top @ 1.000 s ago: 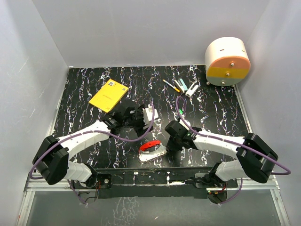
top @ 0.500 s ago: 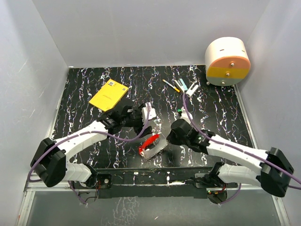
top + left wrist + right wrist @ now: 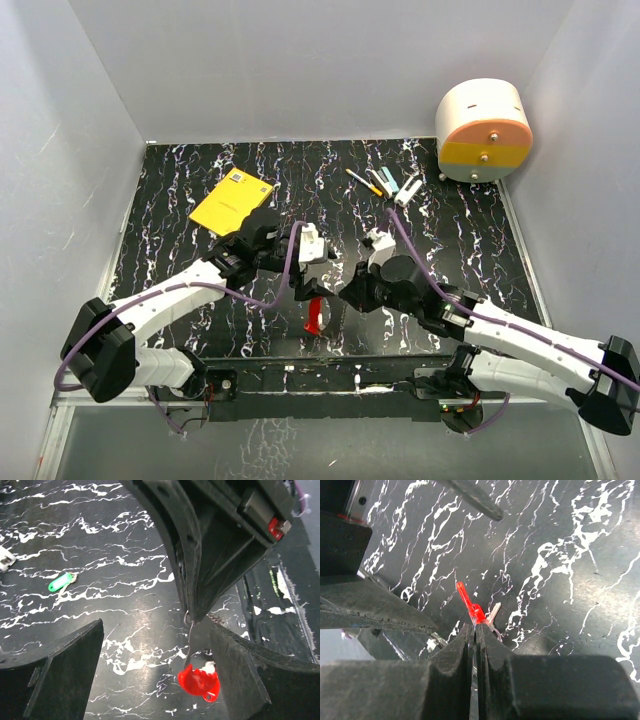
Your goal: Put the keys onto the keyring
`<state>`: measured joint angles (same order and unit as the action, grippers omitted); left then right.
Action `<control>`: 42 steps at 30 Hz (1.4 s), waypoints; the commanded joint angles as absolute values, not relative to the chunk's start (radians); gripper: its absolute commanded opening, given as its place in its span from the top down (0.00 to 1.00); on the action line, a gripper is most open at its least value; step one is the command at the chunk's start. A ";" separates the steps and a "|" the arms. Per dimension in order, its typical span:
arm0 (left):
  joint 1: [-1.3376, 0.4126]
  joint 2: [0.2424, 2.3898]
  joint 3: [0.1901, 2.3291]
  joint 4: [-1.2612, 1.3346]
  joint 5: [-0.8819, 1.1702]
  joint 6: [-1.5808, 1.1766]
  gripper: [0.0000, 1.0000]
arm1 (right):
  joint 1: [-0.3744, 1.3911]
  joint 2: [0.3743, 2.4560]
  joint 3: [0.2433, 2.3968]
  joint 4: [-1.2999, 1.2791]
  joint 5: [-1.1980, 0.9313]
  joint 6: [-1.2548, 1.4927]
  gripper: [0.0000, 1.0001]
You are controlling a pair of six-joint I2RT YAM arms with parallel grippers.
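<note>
Top view: holding the keys (image 3: 317, 315) off the bench (image 3: 170, 220) with the right tool (image 3: 340, 298), probably to free them for threading. Left wrist: flanking the dangling keys with the left tool (image 3: 155, 630) spread apart, gripping nothing. Right wrist: clamping the right tool together on the keys.

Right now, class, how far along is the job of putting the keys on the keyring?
Done: the keys, red and silver, are pinched in the right gripper. In hand: the open left gripper brackets them. Left: threading onto the keyring, which I cannot make out.
</note>
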<state>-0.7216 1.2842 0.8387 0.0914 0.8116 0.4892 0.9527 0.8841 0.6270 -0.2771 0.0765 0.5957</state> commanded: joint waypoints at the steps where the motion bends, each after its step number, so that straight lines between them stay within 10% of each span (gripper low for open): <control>1: -0.717 1.241 0.820 0.101 0.935 0.508 0.15 | 0.996 0.915 0.698 -0.201 0.033 0.521 0.92; 14: -0.710 1.199 0.781 -0.073 0.975 0.635 0.32 | 1.107 0.924 0.748 -0.245 0.127 0.520 0.92; 31: -0.677 1.174 0.658 0.244 1.067 0.161 0.29 | 1.225 0.877 0.677 -0.081 0.270 0.485 0.92; 42: -0.673 1.156 0.623 0.334 1.152 0.055 0.51 | 1.268 0.871 0.664 -0.028 0.355 0.477 0.92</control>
